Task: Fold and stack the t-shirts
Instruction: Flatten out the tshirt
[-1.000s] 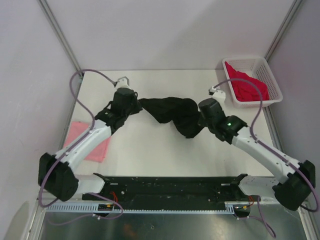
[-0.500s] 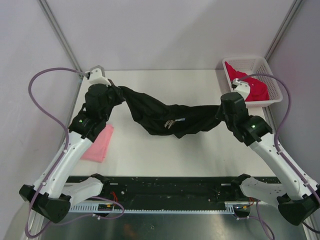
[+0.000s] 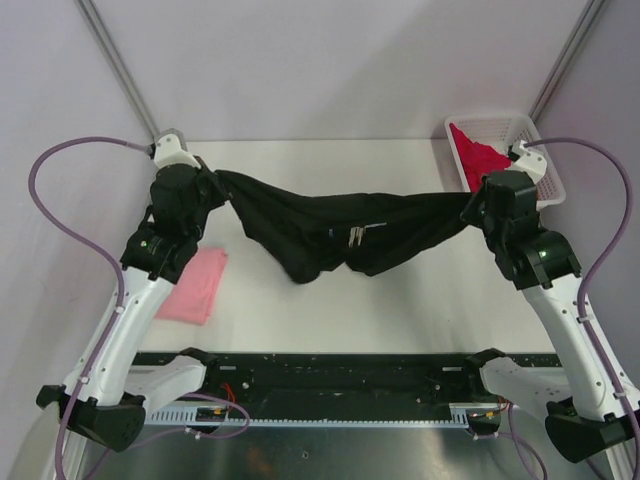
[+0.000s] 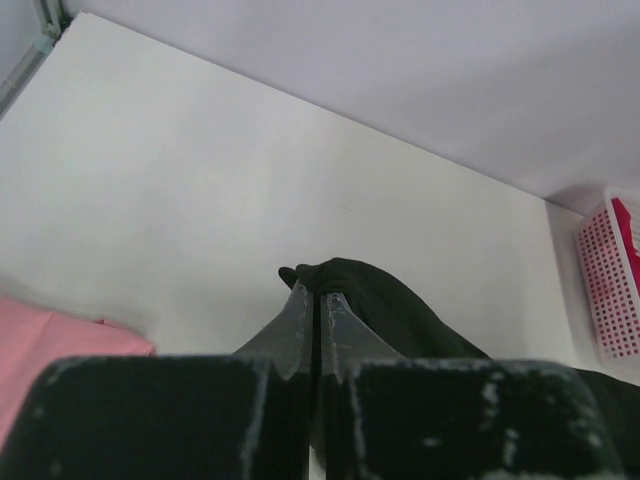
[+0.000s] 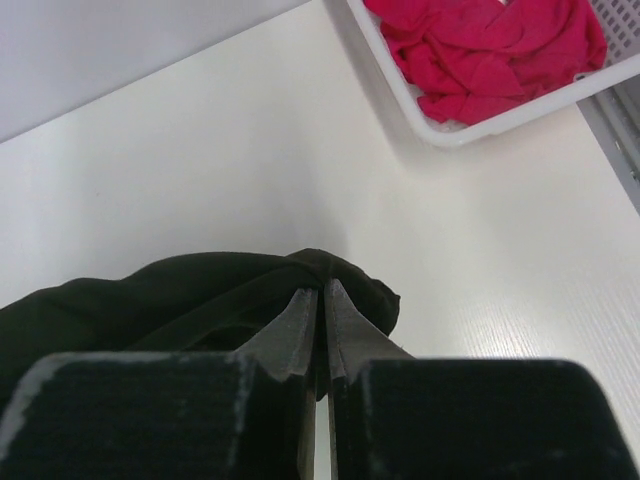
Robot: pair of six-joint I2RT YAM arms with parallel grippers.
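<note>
The black t-shirt [image 3: 330, 228] hangs stretched between both grippers above the table, sagging in the middle, with a small pale print showing. My left gripper [image 3: 218, 186] is shut on its left end; the left wrist view shows cloth [image 4: 370, 300] pinched at the fingertips [image 4: 318, 296]. My right gripper [image 3: 468, 208] is shut on its right end, also seen in the right wrist view [image 5: 321, 292] with cloth [image 5: 180, 290] bunched there. The pink t-shirt [image 3: 195, 285] lies folded on the table's left. The crimson t-shirt [image 3: 478, 158] lies crumpled in the basket.
The white lattice basket [image 3: 545, 165] stands at the table's back right corner, just behind my right gripper; it also shows in the right wrist view [image 5: 400, 90]. Metal frame posts rise at both back corners. A black rail runs along the near edge [image 3: 340, 372].
Both grippers have moved apart and up, pulling the black t-shirt from a narrower span into a wide stretched span. The left arm went left, the right arm right toward the basket.
</note>
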